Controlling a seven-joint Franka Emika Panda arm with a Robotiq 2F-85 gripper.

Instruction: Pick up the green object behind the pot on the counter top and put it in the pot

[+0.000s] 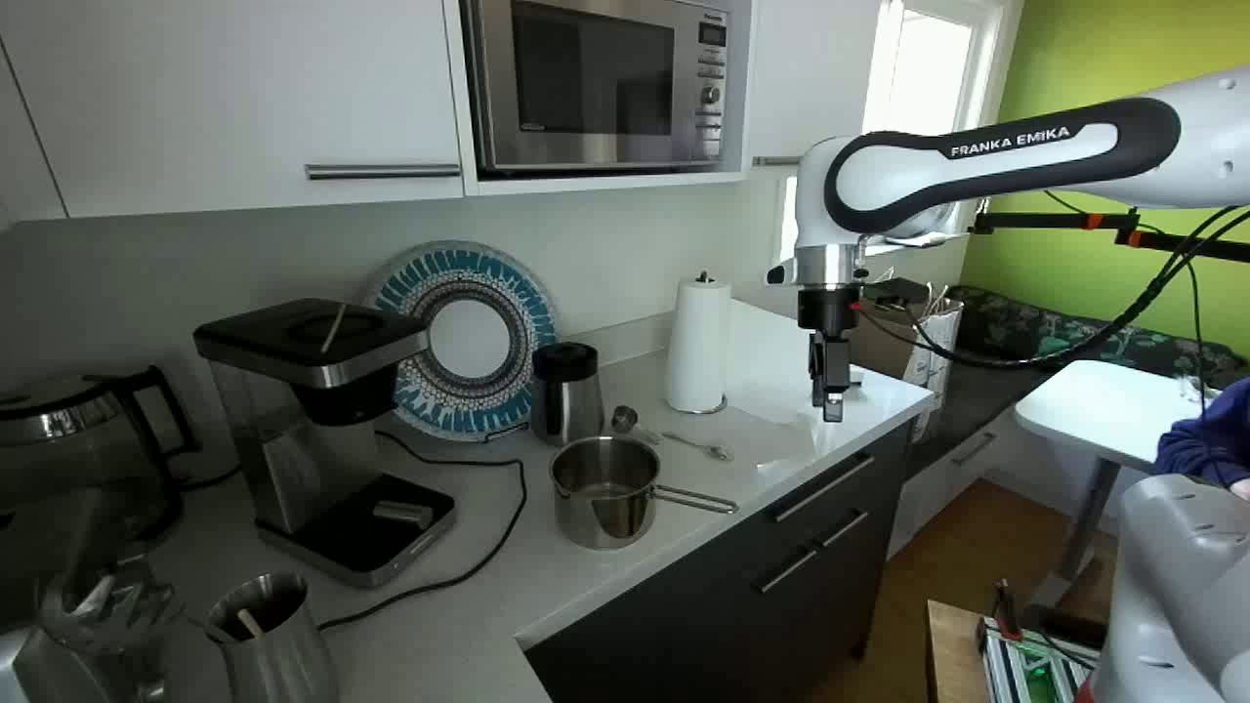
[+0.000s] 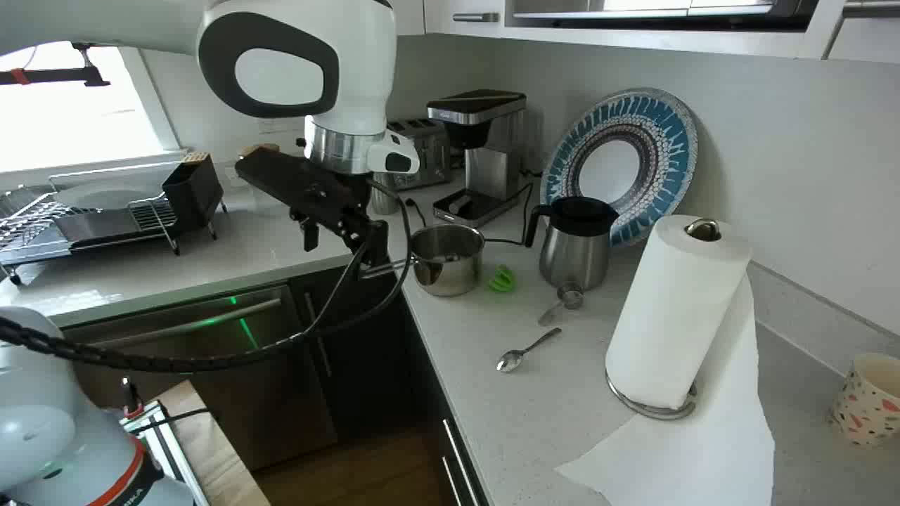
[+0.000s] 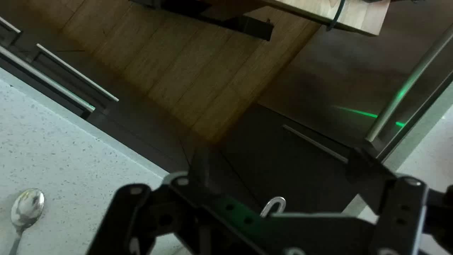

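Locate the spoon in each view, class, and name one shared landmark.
In an exterior view: spoon, right of the pot's mouth.
In an exterior view: spoon, lower half, left of the paper towel roll.
Wrist view: spoon, bottom left, handle cut off.
Shared landmark: the counter top, under the spoon.

The lumpy object (image 2: 501, 279) is bright green; the pot (image 2: 447, 273), shiny silver; the counter (image 3: 70, 148), pale grey-white with dark speckles. The end effector (image 1: 827, 405) is black, the arm (image 1: 986, 171) white with dark grey. Teal strokes and speckled rings surround the white centre of the plate (image 2: 610, 170). Red and pink flecks dot the cream cup (image 2: 866, 404).
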